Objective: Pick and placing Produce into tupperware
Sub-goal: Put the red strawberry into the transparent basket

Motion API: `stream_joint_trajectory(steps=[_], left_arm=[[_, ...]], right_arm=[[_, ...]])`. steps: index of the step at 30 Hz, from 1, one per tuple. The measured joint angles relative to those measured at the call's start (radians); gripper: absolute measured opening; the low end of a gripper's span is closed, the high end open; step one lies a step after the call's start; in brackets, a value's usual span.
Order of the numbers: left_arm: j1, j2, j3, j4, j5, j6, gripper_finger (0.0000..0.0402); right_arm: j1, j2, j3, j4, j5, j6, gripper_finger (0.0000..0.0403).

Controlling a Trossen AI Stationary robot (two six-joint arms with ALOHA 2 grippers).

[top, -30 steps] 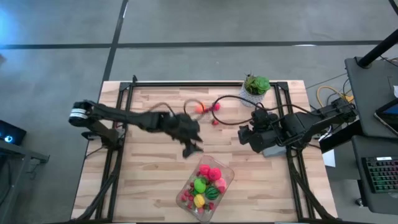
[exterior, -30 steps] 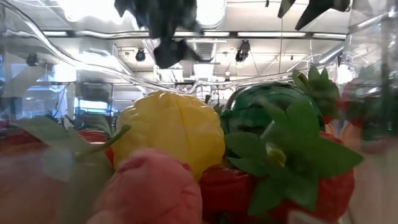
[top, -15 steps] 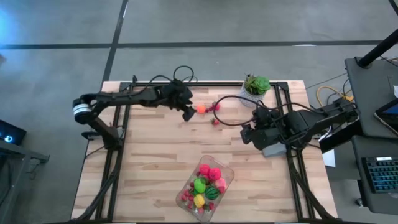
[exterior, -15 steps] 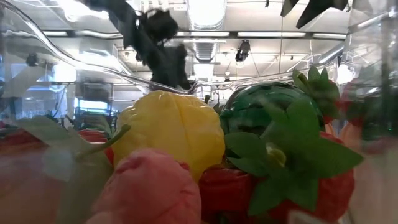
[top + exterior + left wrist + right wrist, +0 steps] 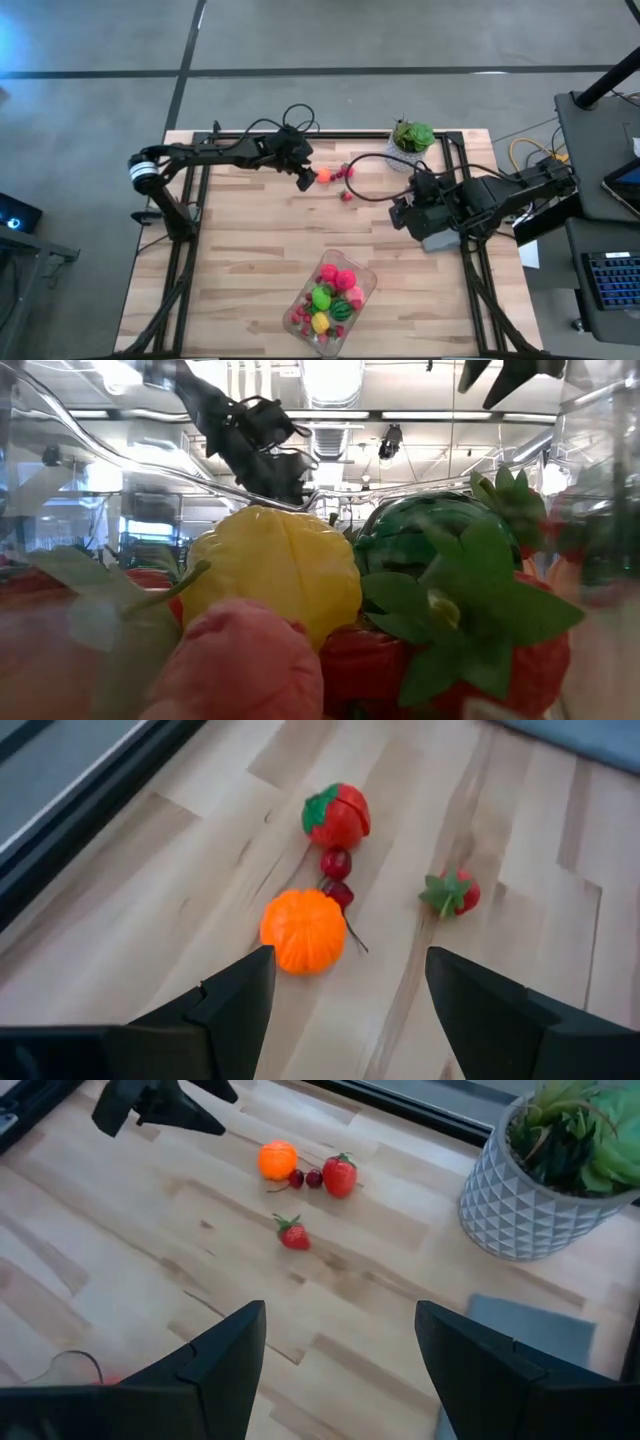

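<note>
The clear tupperware [image 5: 371, 279] sits at the table's near middle, with pink, green, yellow and red produce inside; the low view looks through its wall at a yellow piece [image 5: 275, 575] and a dark green one [image 5: 415, 540]. Near the far edge lie an orange piece [image 5: 303, 930], two dark cherries [image 5: 337, 878], a red fruit [image 5: 337, 814] and a small strawberry [image 5: 452, 892]. My left gripper [image 5: 304, 179] [image 5: 350, 960] is open just left of the orange piece, fingers pointing at it. My right gripper [image 5: 398, 215] [image 5: 340, 1315] waits open at the table's right.
A leafy plant in a white pot [image 5: 411, 140] stands at the far edge, right of the loose produce. A grey slab [image 5: 530, 1330] lies under the right arm. A black cable [image 5: 365, 165] loops over the table near the red fruit. Bare wood lies between the loose produce and the tupperware.
My left gripper swung from above the table's middle, near the tupperware, toward the far edge, and now sits beside the orange piece. The produce and my right arm have stayed put.
</note>
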Motion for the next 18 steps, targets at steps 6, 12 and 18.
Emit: stream_joint_trajectory(steps=[6,12,18], left_arm=[[0.000,0.004,-0.002,-0.010,-0.001,-0.002,0.0245],[0.000,0.004,-0.004,-0.011,-0.001,-0.003,0.0245],[0.000,0.004,-0.004,-0.010,-0.001,-0.008,0.0245]], right_arm=[[-0.001,0.001,-0.001,0.007,0.005,0.069,0.0249],[-0.048,0.002,-0.018,0.042,0.078,0.146,0.0249],[-0.207,0.002,-0.048,0.057,-0.115,0.143,0.0249]])
